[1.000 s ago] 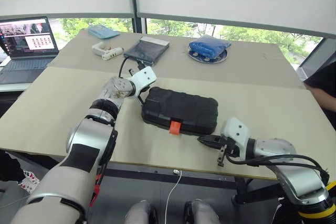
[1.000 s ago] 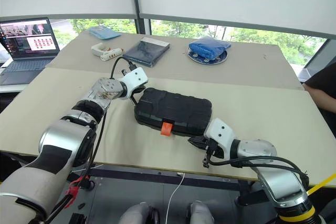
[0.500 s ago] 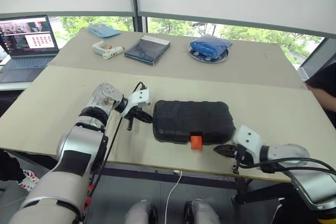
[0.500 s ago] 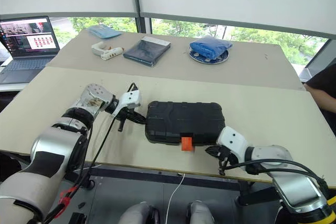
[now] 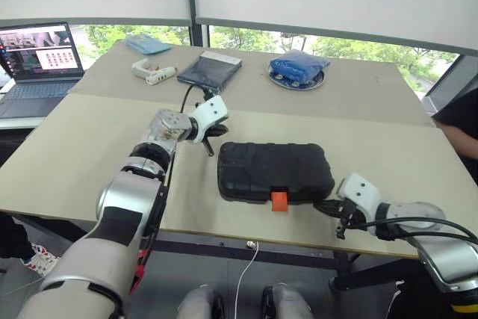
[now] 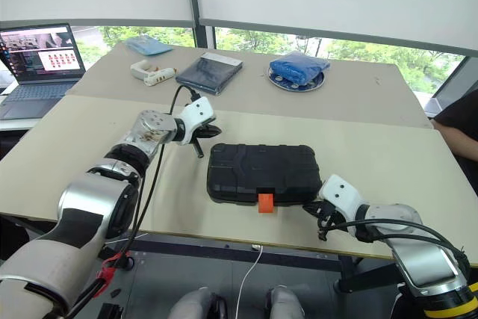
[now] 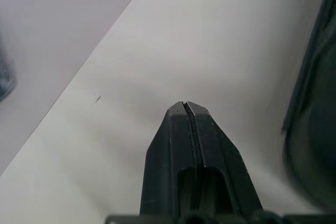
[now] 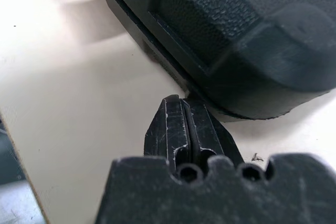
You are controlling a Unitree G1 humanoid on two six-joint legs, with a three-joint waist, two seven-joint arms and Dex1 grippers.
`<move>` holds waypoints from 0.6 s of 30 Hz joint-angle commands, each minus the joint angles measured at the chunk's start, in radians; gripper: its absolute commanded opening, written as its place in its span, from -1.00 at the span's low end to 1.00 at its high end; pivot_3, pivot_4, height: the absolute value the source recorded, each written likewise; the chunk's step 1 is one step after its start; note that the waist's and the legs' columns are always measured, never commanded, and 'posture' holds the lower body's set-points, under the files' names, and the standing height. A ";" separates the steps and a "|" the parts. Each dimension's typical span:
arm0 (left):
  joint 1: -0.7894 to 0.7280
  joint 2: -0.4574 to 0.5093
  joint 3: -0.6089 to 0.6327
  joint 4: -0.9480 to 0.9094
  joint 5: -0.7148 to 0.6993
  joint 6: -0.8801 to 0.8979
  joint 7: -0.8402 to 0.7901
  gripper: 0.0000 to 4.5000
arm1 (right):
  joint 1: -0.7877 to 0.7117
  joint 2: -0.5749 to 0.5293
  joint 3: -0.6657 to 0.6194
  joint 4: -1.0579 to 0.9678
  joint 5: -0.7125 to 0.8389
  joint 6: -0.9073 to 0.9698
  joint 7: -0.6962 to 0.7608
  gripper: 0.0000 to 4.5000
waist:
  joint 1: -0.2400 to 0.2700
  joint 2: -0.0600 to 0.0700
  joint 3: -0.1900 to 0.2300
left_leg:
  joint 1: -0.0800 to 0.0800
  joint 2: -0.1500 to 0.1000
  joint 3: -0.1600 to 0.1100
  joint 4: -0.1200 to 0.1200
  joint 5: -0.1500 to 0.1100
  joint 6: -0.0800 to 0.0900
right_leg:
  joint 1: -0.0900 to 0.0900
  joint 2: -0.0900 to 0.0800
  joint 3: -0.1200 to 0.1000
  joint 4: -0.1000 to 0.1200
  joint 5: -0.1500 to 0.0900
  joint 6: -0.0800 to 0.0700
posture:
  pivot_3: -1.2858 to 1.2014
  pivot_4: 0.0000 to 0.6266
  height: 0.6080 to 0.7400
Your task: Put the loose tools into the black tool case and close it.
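closed black tool case (image 5: pixel 274 170), lengthwise left-right, latch (image 5: pixel 278 201) facing robot

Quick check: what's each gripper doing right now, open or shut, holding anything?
Left gripper: shut, empty, beside the black tool case.
Right gripper: shut, empty, at the case's near corner.

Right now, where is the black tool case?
The black tool case lies closed on the near table, its orange latch facing the robot, between the left claw and right claw.

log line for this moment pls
case: black tool case closed on table | left gripper: shut, empty, off case's far left corner | right gripper: shut, empty, at case's near right corner
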 commanded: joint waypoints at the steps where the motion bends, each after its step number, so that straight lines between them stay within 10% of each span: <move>1: 0.032 -0.006 -0.013 -0.019 -0.027 0.008 -0.281 -1.00 | -0.051 0.013 -0.032 0.005 -0.025 -0.042 -0.041 -0.98 | -0.007 0.000 0.000 | 0.000 0.000 0.000 0.000 0.000 0.000 | 0.000 0.000 0.000 0.000 0.000 0.001 | 0.03 -0.52 0.67; 9: 0.112 0.056 -0.075 -0.108 -0.087 -0.020 -0.686 -1.00 | -0.069 0.056 -0.043 0.004 -0.039 -0.056 -0.085 -0.98 | -0.022 0.000 0.000 | 0.000 0.001 0.001 -0.001 0.000 -0.001 | -0.001 0.001 0.000 0.001 0.000 -0.001 | 0.03 -0.52 0.67; 18: 0.120 0.122 -0.025 -0.210 -0.214 0.049 -0.673 -1.00 | 0.039 0.026 -0.121 -0.086 -0.030 -0.032 -0.085 -0.98 | -0.018 0.001 0.000 | -0.001 0.001 0.001 0.000 0.000 -0.001 | -0.003 0.000 0.002 0.001 0.001 -0.004 | 0.03 -0.52 0.67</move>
